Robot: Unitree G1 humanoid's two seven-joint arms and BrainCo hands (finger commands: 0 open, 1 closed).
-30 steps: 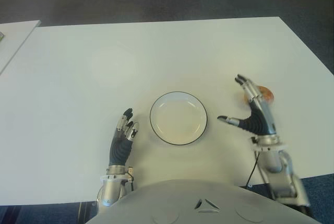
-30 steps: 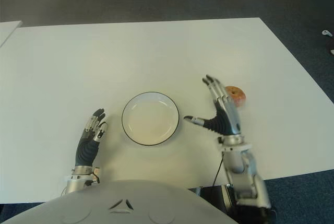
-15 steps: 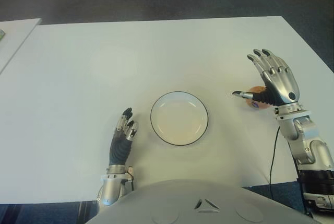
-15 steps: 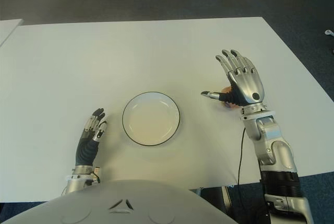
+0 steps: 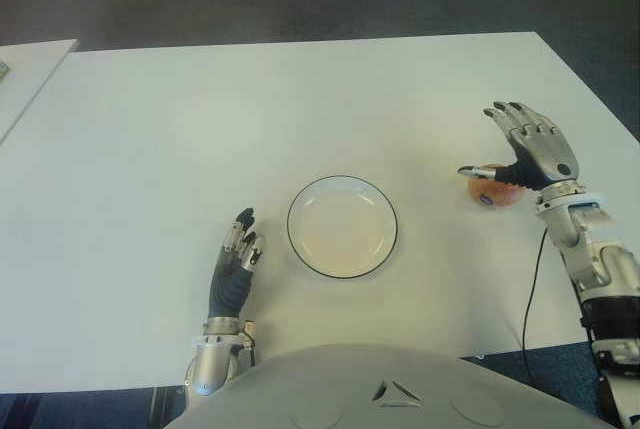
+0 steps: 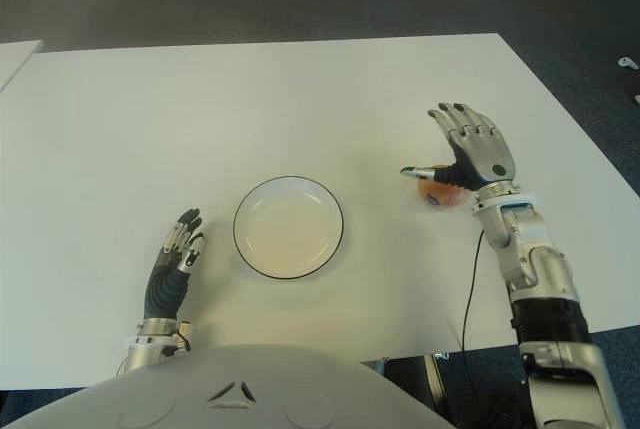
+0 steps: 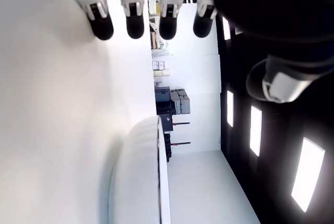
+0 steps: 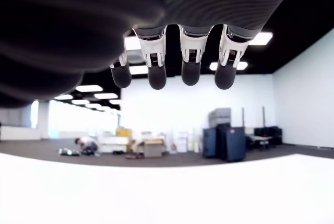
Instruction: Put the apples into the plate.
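Observation:
A white plate (image 5: 342, 178) with a dark rim sits on the white table (image 5: 200, 129), in its near middle. One orange-red apple (image 5: 493, 193) lies to the right of the plate. My right hand (image 5: 527, 152) hovers palm down over the apple with its fingers (image 8: 182, 62) spread, the thumb tip reaching across the apple's far-left side; it holds nothing. My left hand (image 5: 236, 261) shows just left of the plate, fingers (image 7: 134, 16) straight and empty. The plate's rim (image 7: 156, 182) also appears in the left wrist view.
The table's right edge runs close behind my right hand, with dark floor beyond. A second white table (image 5: 28, 71) stands at the far left. A black cable (image 5: 533, 289) hangs from my right forearm.
My right hand swung right, away from the plate, turned palm down over the apple, then dropped closer to it. The left hand, plate and apple have not moved.

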